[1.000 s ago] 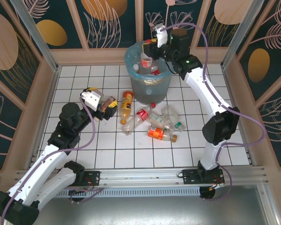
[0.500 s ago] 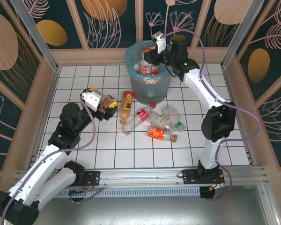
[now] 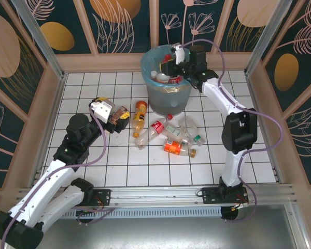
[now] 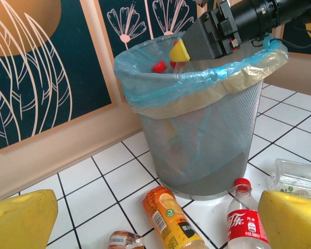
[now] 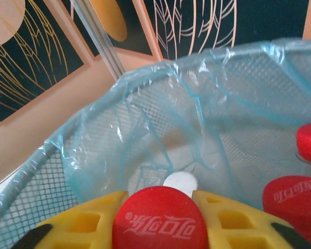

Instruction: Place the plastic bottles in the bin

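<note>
On the left of the tiled floor, the left gripper (image 3: pixel 120 120) is held well up with its jaws apart and nothing between them. Its wrist camera looks across at the bin, with a small crumpled bottle (image 4: pixel 125 241) at the bottom edge of the view.

Next to the right lies an orange-label bottle (image 3: pixel 140 115). A red-label cola bottle (image 3: pixel 156 126) is near it, both close to the foot of the bin (image 3: pixel 168 98).

Over the bin's mouth, the right gripper (image 3: pixel 167 67) is clamped on a red-capped bottle (image 5: pixel 158 220). That bottle is inside the line of the rim but not yet let go. Other red caps (image 5: pixel 293 199) show inside the blue liner, so some bottles are already in.

Further right on the floor is a loose clump of clear bottles (image 3: pixel 182 136), with an orange-red labelled one (image 3: pixel 173 147) at its near edge.

My judgement is that the job is partly done — perhaps near halfway. One bottle is about to drop, and several lie on the tiles to be collected, the nearest low in front of the left arm's open jaws.
</note>
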You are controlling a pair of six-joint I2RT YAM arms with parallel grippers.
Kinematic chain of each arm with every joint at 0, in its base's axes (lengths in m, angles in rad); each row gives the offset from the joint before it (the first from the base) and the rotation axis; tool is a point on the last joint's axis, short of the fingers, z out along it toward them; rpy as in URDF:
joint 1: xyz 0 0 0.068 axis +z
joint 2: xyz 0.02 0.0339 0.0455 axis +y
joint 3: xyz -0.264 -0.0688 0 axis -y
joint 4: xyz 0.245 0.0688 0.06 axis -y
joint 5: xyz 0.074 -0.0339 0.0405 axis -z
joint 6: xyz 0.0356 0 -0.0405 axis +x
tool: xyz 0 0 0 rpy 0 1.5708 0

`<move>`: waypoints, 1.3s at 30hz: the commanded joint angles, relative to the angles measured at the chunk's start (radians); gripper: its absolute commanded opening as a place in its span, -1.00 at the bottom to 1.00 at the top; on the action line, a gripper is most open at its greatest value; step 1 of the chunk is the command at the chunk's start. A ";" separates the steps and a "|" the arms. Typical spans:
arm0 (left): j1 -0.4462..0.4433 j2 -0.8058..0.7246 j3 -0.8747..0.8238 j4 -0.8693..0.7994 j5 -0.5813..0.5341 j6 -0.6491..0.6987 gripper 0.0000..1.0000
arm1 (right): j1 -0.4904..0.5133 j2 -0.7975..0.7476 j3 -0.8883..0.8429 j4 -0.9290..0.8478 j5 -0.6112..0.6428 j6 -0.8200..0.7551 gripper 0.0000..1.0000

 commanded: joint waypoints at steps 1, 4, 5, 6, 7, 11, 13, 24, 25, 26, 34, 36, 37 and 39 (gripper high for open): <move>0.001 0.002 -0.009 0.009 -0.011 0.018 0.97 | -0.008 0.006 0.009 -0.019 -0.047 -0.056 -0.08; 0.001 0.004 -0.009 0.009 -0.011 0.019 0.97 | -0.004 -0.003 0.039 -0.028 -0.052 -0.064 0.14; 0.001 0.005 -0.009 0.007 -0.010 0.019 0.97 | -0.002 -0.006 0.052 -0.030 -0.050 -0.067 0.20; 0.001 0.005 -0.009 0.007 -0.012 0.020 0.97 | -0.001 -0.011 0.063 -0.029 -0.046 -0.067 0.23; 0.001 0.004 -0.008 0.007 -0.012 0.019 0.97 | -0.001 -0.014 0.071 -0.029 -0.043 -0.067 0.24; 0.001 0.004 -0.008 0.006 -0.016 0.019 0.97 | 0.001 -0.031 0.097 -0.009 -0.033 -0.053 0.25; 0.001 0.002 -0.007 0.006 -0.016 0.020 0.97 | 0.001 -0.035 0.107 0.001 -0.030 -0.043 0.17; 0.001 0.001 -0.009 0.001 -0.018 0.019 0.97 | 0.004 0.024 0.100 -0.095 -0.060 -0.026 -0.76; 0.001 0.000 -0.009 0.001 -0.019 0.021 0.97 | 0.006 0.032 0.100 -0.113 -0.069 -0.032 -0.77; 0.001 0.001 -0.009 0.000 -0.020 0.021 0.97 | 0.009 0.039 0.099 -0.131 -0.069 -0.039 -0.77; 0.001 0.005 -0.009 -0.004 -0.019 0.022 0.97 | 0.041 0.122 0.206 -0.339 0.015 -0.143 -0.78; 0.001 0.007 -0.008 -0.005 -0.019 0.021 0.97 | 0.047 0.148 0.270 -0.389 0.023 -0.151 -0.76; 0.001 0.007 -0.009 -0.006 -0.018 0.020 0.97 | 0.051 0.159 0.302 -0.409 0.023 -0.152 -0.75; 0.001 0.005 -0.006 -0.007 -0.018 0.019 0.97 | 0.059 0.175 0.361 -0.437 0.028 -0.154 -0.73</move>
